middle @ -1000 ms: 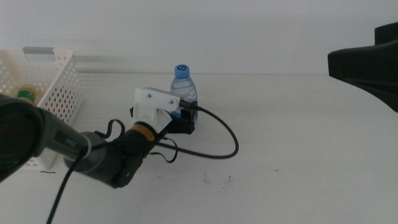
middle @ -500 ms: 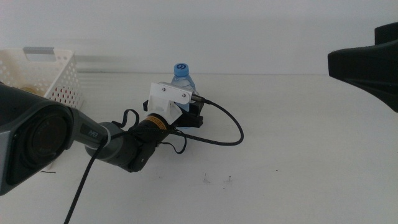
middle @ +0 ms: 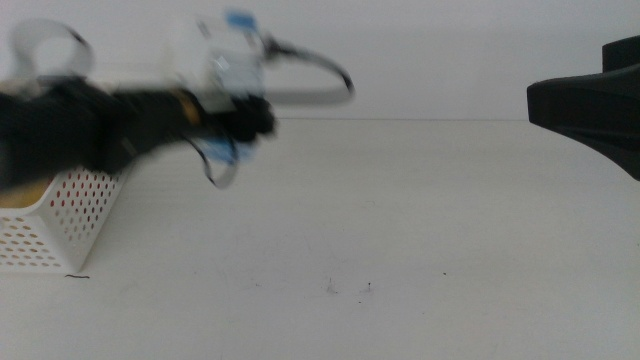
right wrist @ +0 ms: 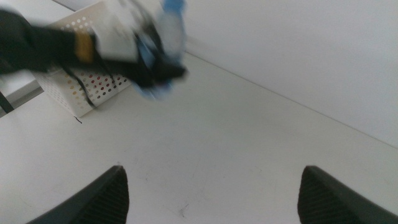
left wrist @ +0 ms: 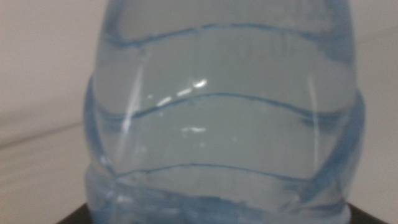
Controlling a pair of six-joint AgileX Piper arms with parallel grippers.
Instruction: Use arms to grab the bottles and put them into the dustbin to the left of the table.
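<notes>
Clear ribbed water bottle [left wrist: 224, 118] clamped in left end effector [middle: 245, 120], right end effector [right wrist: 211, 193] apart.

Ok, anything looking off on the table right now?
Nothing stands out. The left gripper holds the water bottle in the air beside the dustbin; motion blur only. The right gripper waits, open.

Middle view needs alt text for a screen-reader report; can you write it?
Blurred in motion, the left gripper carries the clear water bottle above the table beside the white dustbin. The right arm waits at the right edge.
</notes>
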